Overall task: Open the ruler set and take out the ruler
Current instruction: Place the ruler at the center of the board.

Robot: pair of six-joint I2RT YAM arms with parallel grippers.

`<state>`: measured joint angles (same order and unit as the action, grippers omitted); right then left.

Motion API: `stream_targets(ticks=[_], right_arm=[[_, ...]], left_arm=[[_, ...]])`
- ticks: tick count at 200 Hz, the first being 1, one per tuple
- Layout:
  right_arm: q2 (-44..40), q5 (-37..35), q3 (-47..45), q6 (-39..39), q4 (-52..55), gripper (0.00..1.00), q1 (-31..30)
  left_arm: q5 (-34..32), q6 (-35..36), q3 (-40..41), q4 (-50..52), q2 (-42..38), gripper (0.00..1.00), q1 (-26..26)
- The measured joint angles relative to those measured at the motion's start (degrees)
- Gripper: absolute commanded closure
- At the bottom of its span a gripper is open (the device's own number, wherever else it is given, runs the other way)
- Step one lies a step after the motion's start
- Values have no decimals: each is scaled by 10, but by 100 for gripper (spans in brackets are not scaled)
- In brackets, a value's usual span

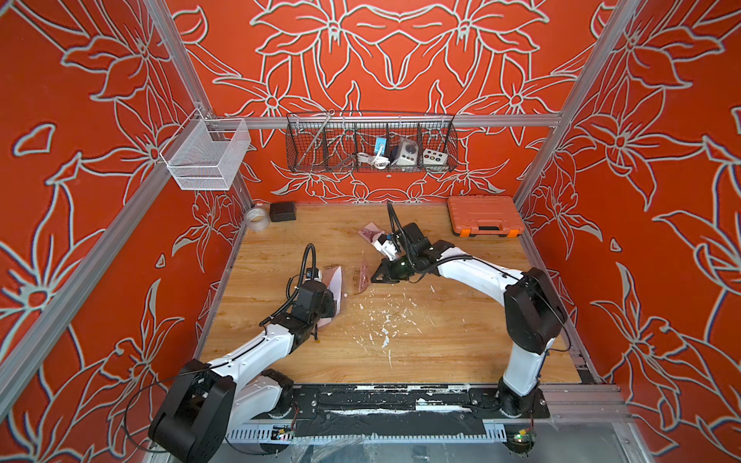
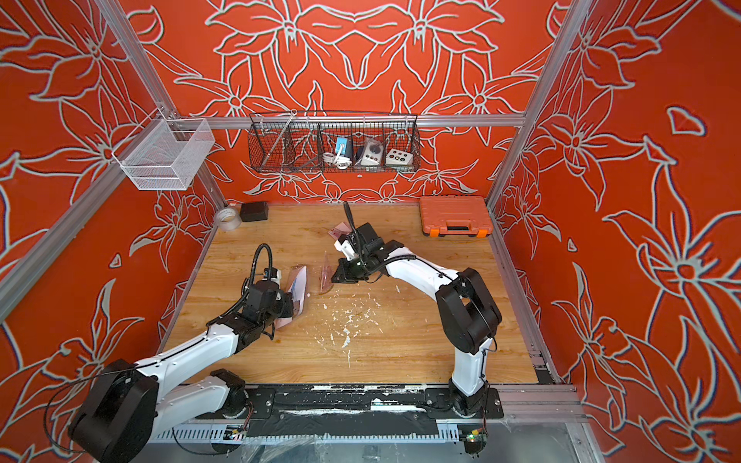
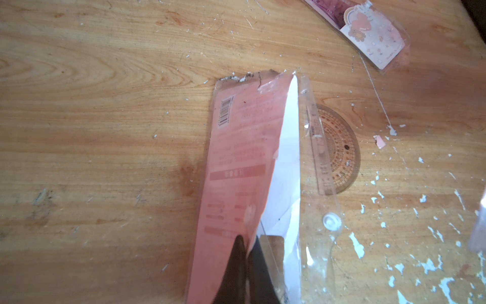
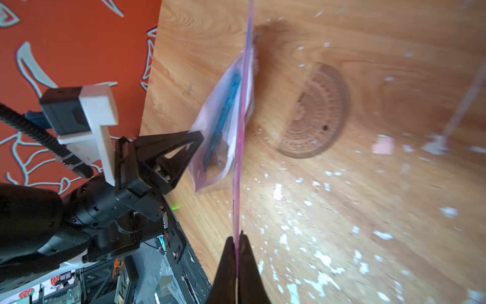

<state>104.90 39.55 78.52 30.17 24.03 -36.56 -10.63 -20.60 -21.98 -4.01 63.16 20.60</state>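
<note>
Over on the left rail hangs a white mesh basket (image 1: 206,154). Below it, in the back corner of the worktop (image 1: 461,352), a roll of clear tape (image 1: 256,218) sits just beside a small black box (image 1: 282,211).

Next along, the left gripper (image 3: 246,243) has its jaws pinched tight on the near end of the ruler-set pouch (image 1: 336,280), a pink backing card with a barcode inside a clear sleeve. The sleeve gapes along one side, showing the card's white inner face. Its clear flap with the snap button (image 3: 332,222) is splayed out to the side. The pouch's far end is ragged; whether it rests on the wood I cannot tell.

Just beside the pouch a brownish clear protractor (image 3: 339,150) lies flat on the worktop, outside the sleeve. Right of that, the right gripper (image 4: 238,237) has its jaws closed on a thin pink-tinted piece (image 4: 240,158) of the set, held on edge above the wood. It shows almost edge-on, so I cannot tell whether it is a straight rule or a set square.

Behind the right wrist a second pink packet (image 1: 372,232) with a cartoon card lies flat. White flecks (image 1: 385,320) litter the middle of the worktop. On the back wall hangs a black wire basket (image 1: 371,142) holding small gadgets. In the far right corner sits an orange tool case (image 1: 485,214), lid down.
</note>
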Motion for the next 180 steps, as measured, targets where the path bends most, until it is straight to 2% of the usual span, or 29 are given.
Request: stream_targets(ticks=[37, 67, 103, 157, 180], right_arm=[[12, 1, -31, -22, 40, 100, 50], [56, 14, -27, -36, 52, 100, 47], [123, 36, 19, -45, 73, 100, 45], [153, 40, 69, -54, 97, 100, 45], [158, 30, 82, -60, 116, 88, 45]], left_arm=[[-3, -1, 0, 0, -1, 100, 0], [-3, -1, 0, 0, -2, 100, 0], [-4, -1, 0, 0, -2, 100, 0], [-9, -3, 6, 0, -16, 100, 0], [-9, -3, 9, 0, -18, 100, 0]])
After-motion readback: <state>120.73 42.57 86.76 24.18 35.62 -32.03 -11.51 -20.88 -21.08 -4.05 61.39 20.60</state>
